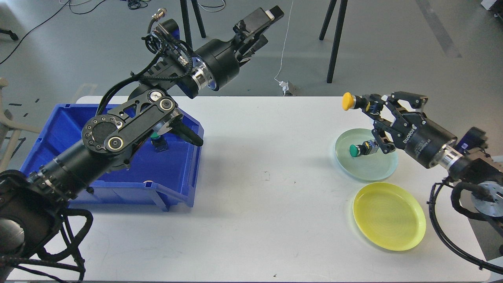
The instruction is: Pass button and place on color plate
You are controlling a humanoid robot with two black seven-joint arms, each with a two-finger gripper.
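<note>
Holding a yellow button [348, 101] at the tips of the right gripper [369, 107], fingers clamped on its dark body, yellow cap jutting out to the left, long axis lying roughly level and pointing toward the table's middle. Hanging above the far rim of the green plate [383, 169], where a green button [358, 150] already lies on its side, cap to the left, just under the gripper's lower linkage; touching or merely overlapping in this view, hard to say. Matching by colour, so the yellow plate [408, 236] looks like the goal: nearer the robot than the green plate, just beside it, directly below the held piece in the picture. Judging from this, a pull back toward the body and a descent, passing over the green plate and its button on the way, with the right arm far the closer of the two. Left gripper [261, 27] raised high and well beyond the table's far edge, fingers seemingly spread with nothing between them, well apart from everything on the right. Left forearm crossing over the blue bin [55, 129], where another green-capped button [157, 139] peeks out from under the elbow. White table [259, 204] bare between bin and plates.
</note>
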